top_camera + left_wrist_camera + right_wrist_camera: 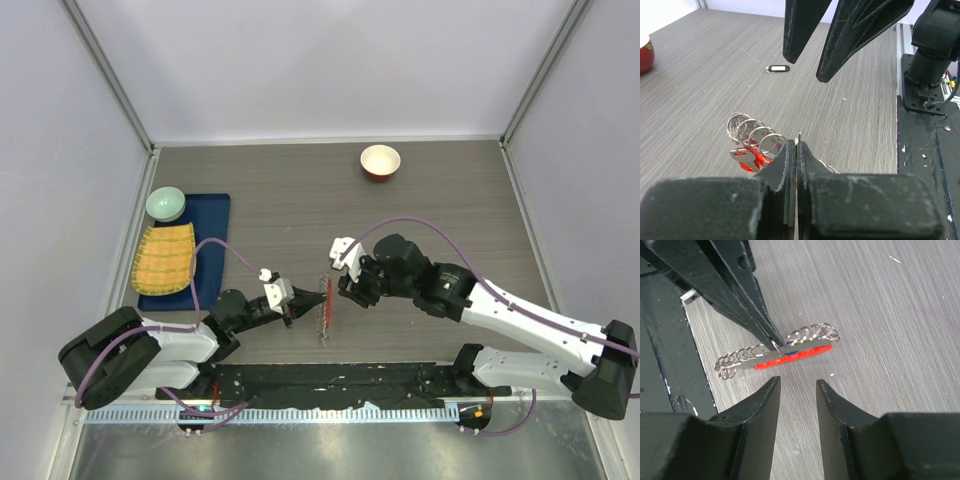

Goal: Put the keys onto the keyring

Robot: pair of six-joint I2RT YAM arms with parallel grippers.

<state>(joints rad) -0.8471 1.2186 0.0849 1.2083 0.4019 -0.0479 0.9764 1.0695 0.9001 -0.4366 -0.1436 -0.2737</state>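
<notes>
Well, the job looked only partly done. The keyring [792,354] was held up in the air between the two hands, with its red bar and its row of shiny loops curled beside it. The left hand [796,145] was clenched tight. Its thin tips pinched a bit of the metal loop on the keyring and held it in place. The right hand [797,381] was released, with its two fingers apart and nothing between them. It hung close to the red bar but did not touch it. A silver key [742,156] seemed to hang from the loops by the red part, and a blue bit [794,352] showed along the red bar. So I think some keys were on already, though they were too small to be sure. One piece was clearly not on. The black-and-white tag [778,68] lay by itself on the counter, well apart from the keyring, out past the right hand's fingers. No hand was holding it. What was left, I think, was to fetch that tag, bring it over and slip it onto a loop while the left hand held the keyring up. I could not tell if other keys were hiding somewhere.
</notes>
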